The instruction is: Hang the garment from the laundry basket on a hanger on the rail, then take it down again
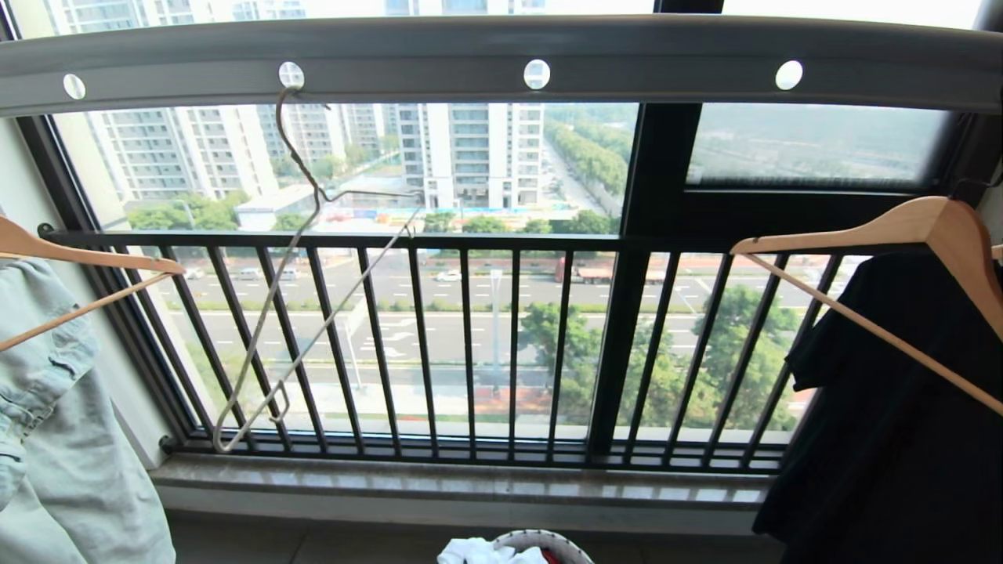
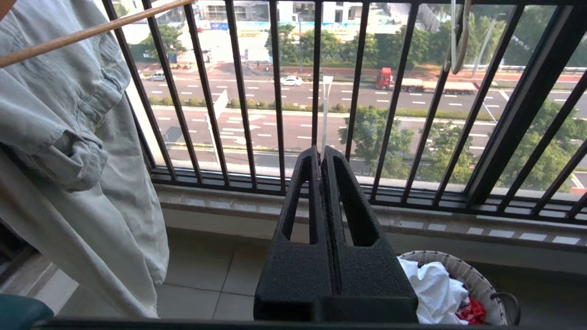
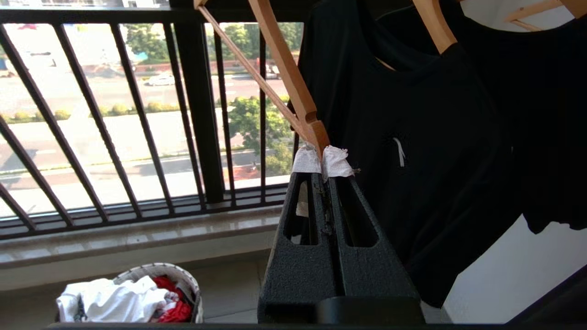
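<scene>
- The rail [image 1: 439, 47] is seen across the top of the head view, grey, w/ round holes.
- The hanger [image 1: 313, 258] is hooked in the hole at approx. 11 o'clock of that view; it is tilted steeply, its long end dropped toward 7 o'clock in front of the window bars [image 1: 470, 345]. Nothing is carried on it.
- The garment [image 3: 110, 300] is lying crumpled in the laundry basket [image 3: 185, 277], on the floor below the sill [image 1: 470, 486]. A red garment [image 3: 174, 311] is packed beside it in the same basket.
- Left gripper [image 2: 320, 153]: jaws pressed together, nothing between them. The basket w/ the garment is found at approx. 4 o'clock of the fingertips in the left wrist view, well apart, no contact.
- Right gripper [image 3: 321, 162]: jaws closed, white-wrapped tips touching each other, nothing gripped. In the right wrist view the garment is at approx. 8 o'clock of the tips, well apart.
- The end of a wooden hanger [image 3: 293, 91] is seen just above the right tips; contact cannot be told.
- A black shirt [image 3: 426, 151] is hung behind it.
- A pale denim jacket [image 2: 69, 137] is hung at 9 o'clock of the left wrist view.
</scene>
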You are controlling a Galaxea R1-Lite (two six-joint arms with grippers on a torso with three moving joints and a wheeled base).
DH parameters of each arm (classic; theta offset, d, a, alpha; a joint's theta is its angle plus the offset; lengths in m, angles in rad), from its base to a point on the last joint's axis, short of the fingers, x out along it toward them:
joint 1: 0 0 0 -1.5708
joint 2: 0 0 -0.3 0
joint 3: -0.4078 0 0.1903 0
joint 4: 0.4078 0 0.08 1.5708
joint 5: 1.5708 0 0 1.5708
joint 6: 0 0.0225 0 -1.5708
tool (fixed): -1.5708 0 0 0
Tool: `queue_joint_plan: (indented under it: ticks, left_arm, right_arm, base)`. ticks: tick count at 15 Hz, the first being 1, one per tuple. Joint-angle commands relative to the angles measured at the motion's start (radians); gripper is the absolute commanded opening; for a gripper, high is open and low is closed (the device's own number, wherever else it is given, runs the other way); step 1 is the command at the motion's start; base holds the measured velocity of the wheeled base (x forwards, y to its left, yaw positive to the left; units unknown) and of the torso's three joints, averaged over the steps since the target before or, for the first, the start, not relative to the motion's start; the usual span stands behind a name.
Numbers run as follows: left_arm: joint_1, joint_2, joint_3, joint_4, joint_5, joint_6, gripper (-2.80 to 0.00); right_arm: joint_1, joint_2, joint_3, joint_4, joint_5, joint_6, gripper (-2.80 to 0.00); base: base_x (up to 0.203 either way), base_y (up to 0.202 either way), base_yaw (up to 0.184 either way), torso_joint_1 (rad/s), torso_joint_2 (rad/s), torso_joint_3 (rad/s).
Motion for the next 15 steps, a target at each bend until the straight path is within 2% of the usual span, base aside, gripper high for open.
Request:
queue_joint_plan:
  ticks: [1,2,3,4,5,7,8,12,13,15]
  left_arm:
    - [-0.004,-0.095,0.124,0.0,-0.033,0.021,-2.8]
    - [-0.004,-0.102,0.16,-0.008,-0.042,0.031,-2.8]
    - [-0.004,-0.104,0.188,-0.054,-0.045,0.034,-2.8]
    - [-0.004,-0.104,0.23,-0.132,-0.046,0.037,-2.8]
    - [-0.004,-0.104,0.279,-0.2,-0.047,0.055,-2.8]
    - [-0.004,-0.105,0.362,-0.275,-0.044,0.14,-2.8]
    - [-0.004,-0.105,0.388,-0.312,-0.045,0.155,-2.8]
    - [-0.004,-0.105,0.423,-0.321,-0.087,0.16,-2.8]
    - [-0.004,-0.105,0.423,-0.32,-0.087,0.144,-2.8]
    - [-0.005,-0.105,0.423,-0.321,-0.089,0.07,-2.8]
  right_arm:
    - [-0.043,-0.017,0.022,0.007,-0.003,-0.01,-2.8]
    - [-0.106,-0.011,0.022,0.004,0.013,-0.031,-2.8]
    - [-0.144,-0.011,0.024,0.0,0.063,-0.057,-2.8]
    - [-0.155,-0.031,0.033,-0.003,0.141,-0.077,-2.8]
    - [-0.159,-0.071,0.066,-0.007,0.183,-0.086,-2.8]
    - [-0.154,-0.14,0.178,-0.048,0.236,-0.086,-2.8]
    - [-0.151,-0.178,0.258,-0.101,0.263,-0.087,-2.8]
    - [-0.147,-0.286,0.598,-0.402,0.363,-0.104,-2.8]
    - [-0.146,-0.292,0.669,-0.468,0.378,-0.111,-2.8]
    - [-0.146,-0.298,0.787,-0.57,0.425,-0.127,-2.8]
  base:
    - [0.0,0.0,0.0,0.0,0.0,0.0]
    - [0.0,0.0,0.0,0.0,0.0,0.0]
    - [0.0,0.0,0.0,0.0,0.0,0.0]
    - [0.0,0.0,0.0,0.0,0.0,0.0]
    - [0.0,0.0,0.0,0.0,0.0,0.0]
    - [0.0,0.0,0.0,0.0,0.0,0.0]
    - [0.0,0.0,0.0,0.0,0.0,0.0]
    - [0.0,0.0,0.0,0.0,0.0,0.0]
    - [0.0,0.0,0.0,0.0,0.0,0.0]
    - [0.0,0.0,0.0,0.0,0.0,0.0]
